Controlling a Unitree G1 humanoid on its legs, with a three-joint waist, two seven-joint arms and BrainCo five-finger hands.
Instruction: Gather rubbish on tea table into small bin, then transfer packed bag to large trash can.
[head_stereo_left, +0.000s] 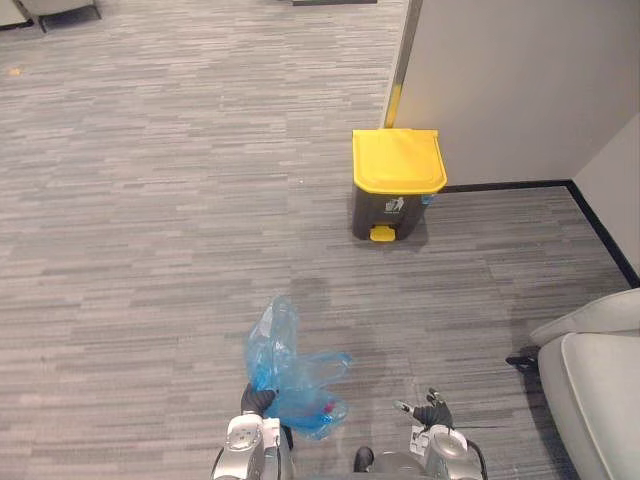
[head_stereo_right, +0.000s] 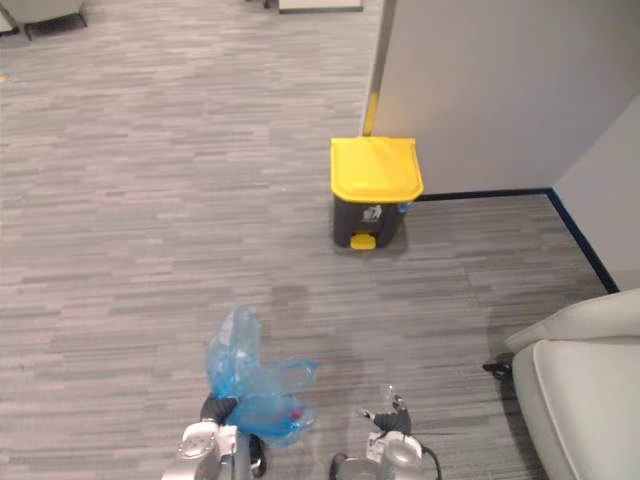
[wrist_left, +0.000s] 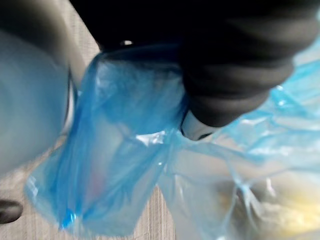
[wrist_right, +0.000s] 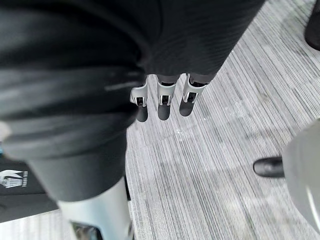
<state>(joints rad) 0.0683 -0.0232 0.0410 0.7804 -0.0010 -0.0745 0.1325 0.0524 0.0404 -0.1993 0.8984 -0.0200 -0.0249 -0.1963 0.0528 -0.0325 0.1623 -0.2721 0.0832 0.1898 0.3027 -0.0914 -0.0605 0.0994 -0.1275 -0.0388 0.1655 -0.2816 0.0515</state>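
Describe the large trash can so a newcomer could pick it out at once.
Find the pale partition wall at the far right of the grey carpet. The trash can stands on the floor by its near corner. It is dark grey with a closed bright yellow lid and a yellow foot pedal.

Crinkled glossy plastic bag (head_stereo_left: 295, 375), matt carpet floor (head_stereo_left: 150, 200)

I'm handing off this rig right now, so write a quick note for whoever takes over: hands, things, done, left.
Left hand: shut on the blue rubbish bag, held low in front.
Right hand: open, empty.
Yellow-lidded trash can: ahead by the wall, lid closed, well apart from the bag.
Done: bag packed and in hand.
Left: reach the can, open its lid, drop the bag in.
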